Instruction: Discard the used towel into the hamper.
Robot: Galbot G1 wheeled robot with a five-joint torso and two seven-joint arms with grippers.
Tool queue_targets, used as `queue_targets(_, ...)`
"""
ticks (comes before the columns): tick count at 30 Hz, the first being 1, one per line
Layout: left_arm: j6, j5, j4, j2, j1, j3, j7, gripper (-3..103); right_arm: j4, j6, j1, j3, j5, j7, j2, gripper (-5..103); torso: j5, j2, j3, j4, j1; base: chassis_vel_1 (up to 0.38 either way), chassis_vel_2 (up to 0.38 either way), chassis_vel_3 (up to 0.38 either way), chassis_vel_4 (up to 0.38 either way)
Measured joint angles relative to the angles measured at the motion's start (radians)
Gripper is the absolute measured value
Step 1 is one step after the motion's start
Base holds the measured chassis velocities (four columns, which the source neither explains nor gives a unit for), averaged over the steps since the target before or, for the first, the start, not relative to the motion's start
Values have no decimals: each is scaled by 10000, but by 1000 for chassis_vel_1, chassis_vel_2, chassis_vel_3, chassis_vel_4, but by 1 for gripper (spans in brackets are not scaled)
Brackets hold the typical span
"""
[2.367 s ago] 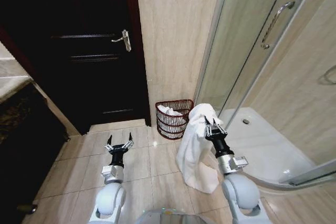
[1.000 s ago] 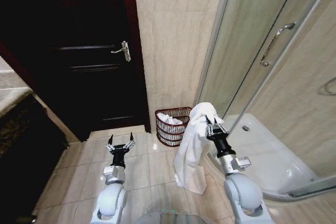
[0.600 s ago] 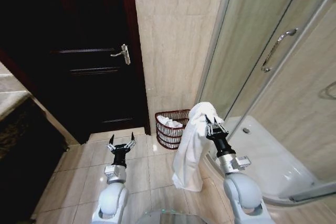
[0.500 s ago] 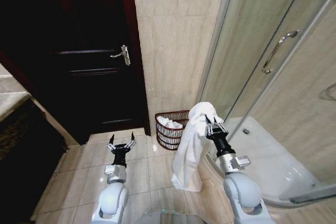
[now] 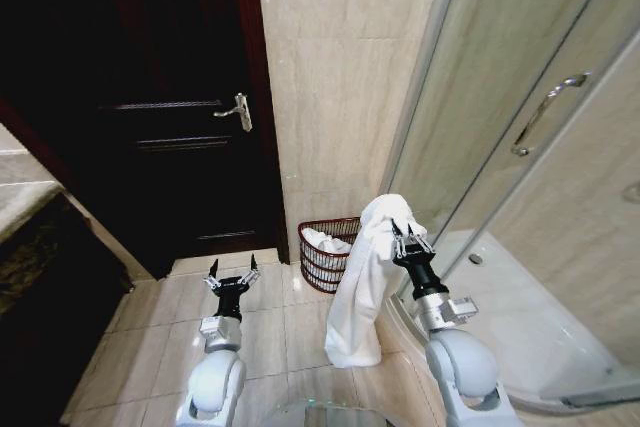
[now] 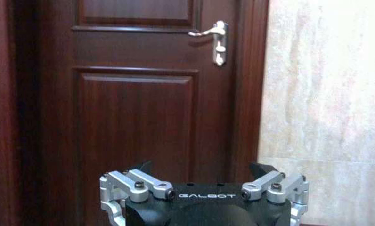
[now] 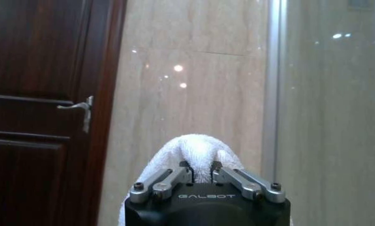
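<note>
A long white towel (image 5: 362, 277) hangs from my right gripper (image 5: 409, 238), which is shut on its top fold; the lower end trails down to the floor tiles. From the right wrist camera the towel (image 7: 197, 149) bulges up between the closed fingers. The hamper (image 5: 326, 250), a dark reddish-brown woven basket with white cloth inside, stands against the beige wall just left of and behind the towel. My left gripper (image 5: 231, 274) is held low over the floor, open and holding nothing; its wrist camera faces the door with the left gripper (image 6: 203, 173) at the frame's lower edge.
A dark wooden door (image 5: 170, 117) with a silver lever handle (image 5: 239, 110) fills the left. A glass shower enclosure (image 5: 520, 147) with a white tray (image 5: 530, 327) lies on the right. A dark cabinet (image 5: 40, 277) stands at the left edge. Beige floor tiles (image 5: 270, 322) lie ahead.
The whole view has shifted as the camera moved; the hamper sits slightly nearer the towel. My right gripper still grips the towel and the left stays open.
</note>
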Motion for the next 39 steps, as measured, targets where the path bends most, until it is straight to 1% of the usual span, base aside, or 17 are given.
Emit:
queue_targets(8,-520,266,154,5,-20,6,-17,100,-122,-81,171,-23,161,72,28,12,0,181,102,2,74,58,48,51,62)
queue_targets(10,-557,302,170,4,-20,9,-18,100,-145,-115,223,-29,191,93,29,12,-1,186,105,1,76,0,0,0,0)
queue_targets(13,-694,428,251,-42,44,20,-17,100,-186,-634,779,-93,387,285,40,12,1,192,111,-2,81,0,0,0,0)
queue_targets(14,-775,498,302,-80,91,17,-16,100,-136,-1015,1138,-139,539,329,41,12,0,191,111,-3,81,0,0,0,0)
queue_targets(15,-775,498,302,-80,91,17,-16,100,-136,-1015,1138,-139,539,329,41,12,0,191,111,-3,81,0,0,0,0)
queue_targets(18,-959,618,345,-222,259,-32,-16,100,-120,-1692,2213,-249,903,447,-23,12,1,182,104,-1,78,0,0,0,0)
queue_targets(19,-959,618,345,-222,259,-32,-16,100,-120,-1692,2213,-249,903,447,-23,12,1,182,104,-1,78,0,0,0,0)
queue_targets(20,-1019,639,340,-268,320,-64,-23,100,-148,-1919,2644,-261,1075,476,-88,12,-1,178,102,-1,76,0,0,0,0)
queue_targets(22,-1085,649,218,-268,510,-146,-57,100,-195,-2345,3464,-250,1473,595,-348,12,1,167,97,1,73,0,0,0,0)
queue_targets(23,-1085,649,218,-268,510,-146,-57,100,-195,-2345,3464,-250,1473,595,-348,12,1,167,97,1,73,0,0,0,0)
queue_targets(25,-1118,629,90,-131,675,-234,-160,100,-169,-2637,4006,-199,1948,732,-687,12,0,158,92,0,69,0,0,0,0)
queue_targets(27,-1136,616,62,-72,726,-274,-215,100,-132,-2725,4156,-176,2113,756,-790,12,0,155,90,-1,68,0,0,0,0)
queue_targets(30,-1192,596,49,123,861,-364,-476,100,58,-3025,4646,-206,2544,937,-1049,12,1,144,83,-1,62,0,0,0,0)
queue_targets(31,-1192,596,49,123,861,-364,-476,100,58,-3025,4646,-206,2544,937,-1049,12,1,144,83,-1,62,0,0,0,0)
queue_targets(34,-1205,596,-68,228,1025,-372,-546,100,450,-3585,5266,-257,3267,1254,-1519,12,2,135,79,0,59,0,0,0,0)
queue_targets(35,-1205,596,-68,228,1025,-372,-546,100,450,-3585,5266,-257,3267,1254,-1519,12,2,135,79,0,59,0,0,0,0)
queue_targets(39,-1208,569,-171,406,1045,-404,-546,100,643,-4002,6173,-10,4773,1708,-2590,12,1,129,74,-1,56,0,0,0,0)
